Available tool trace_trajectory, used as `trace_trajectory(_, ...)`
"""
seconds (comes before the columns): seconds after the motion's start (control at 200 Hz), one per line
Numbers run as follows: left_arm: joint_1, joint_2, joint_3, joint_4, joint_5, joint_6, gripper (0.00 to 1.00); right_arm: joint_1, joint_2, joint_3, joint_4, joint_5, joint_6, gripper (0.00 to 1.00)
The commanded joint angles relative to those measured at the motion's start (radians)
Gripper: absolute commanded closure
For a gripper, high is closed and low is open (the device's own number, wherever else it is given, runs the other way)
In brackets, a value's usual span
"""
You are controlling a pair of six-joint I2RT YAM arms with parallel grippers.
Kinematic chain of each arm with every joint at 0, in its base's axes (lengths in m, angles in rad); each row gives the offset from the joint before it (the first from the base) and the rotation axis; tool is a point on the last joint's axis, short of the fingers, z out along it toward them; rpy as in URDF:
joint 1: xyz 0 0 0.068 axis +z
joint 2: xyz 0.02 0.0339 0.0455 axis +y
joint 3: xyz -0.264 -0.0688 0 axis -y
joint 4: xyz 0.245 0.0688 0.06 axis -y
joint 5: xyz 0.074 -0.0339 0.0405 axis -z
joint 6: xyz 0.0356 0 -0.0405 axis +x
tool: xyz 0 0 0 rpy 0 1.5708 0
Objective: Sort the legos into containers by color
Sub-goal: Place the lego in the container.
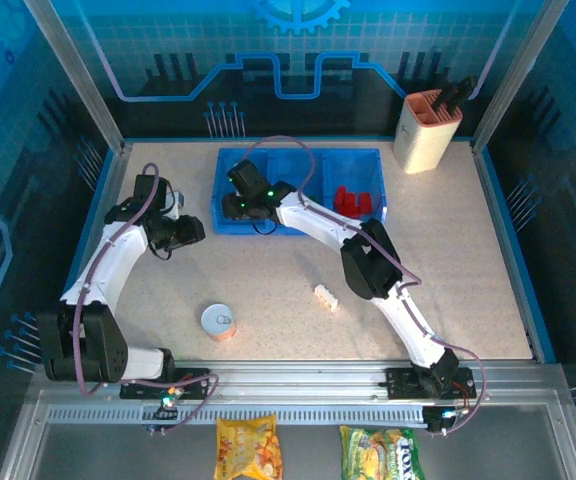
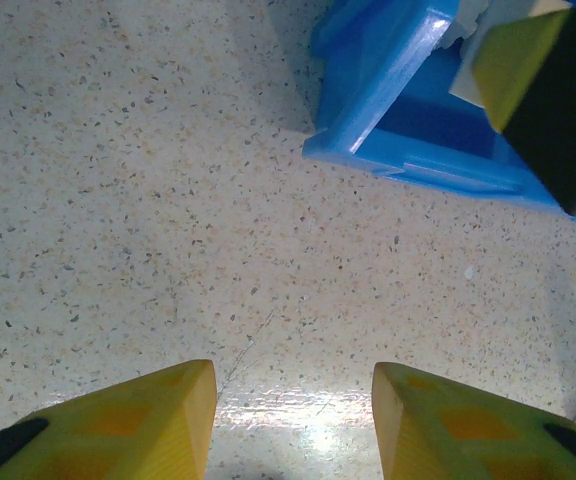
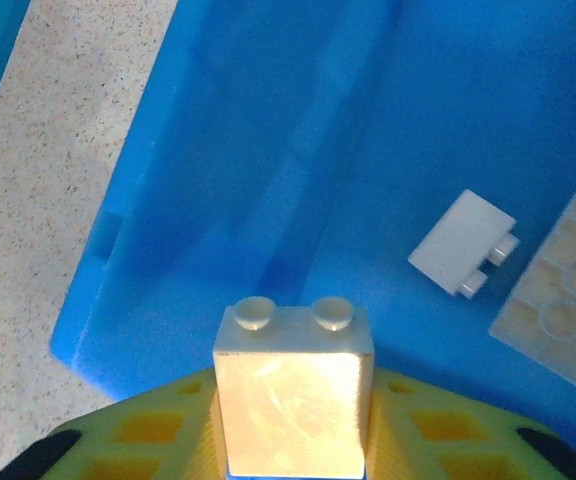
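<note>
Nearest you, one loose cream brick (image 1: pixel 326 297) lies on the table (image 1: pixel 268 280) beside the right forearm, its long axis slanting far-left to near-right. Farther off, your left gripper (image 2: pixel 293 410) hangs partly open and empty just left of the tray (image 1: pixel 313 153). Your right gripper (image 1: pixel 243 203) pinches a white brick (image 3: pixel 293 400), studs pointing away, over the left compartment. There two white bricks (image 3: pixel 463 245) lie to its right, so letting go should land it correctly. Farthest right sit the red bricks (image 1: pixel 356 200).
</note>
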Motion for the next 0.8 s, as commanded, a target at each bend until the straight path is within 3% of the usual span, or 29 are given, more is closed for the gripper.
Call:
trace_trajectory(0.0,0.011,-0.024,-0.017,0.012,0.028,0.027,0.54,0.02,0.044,0.059,-0.026,0.002,0.01,0.63)
trace_trajectory(0.445,0.016,-0.025,-0.018,0.011,0.023,0.03,0.54,0.023,0.04,0.051,-0.038,-0.003,0.005,0.54)
trace_trajectory(0.795,0.02,-0.024,-0.016,0.012,0.026,0.03,0.54,0.029,-0.018,0.049,-0.081,0.006,-0.033,0.53)
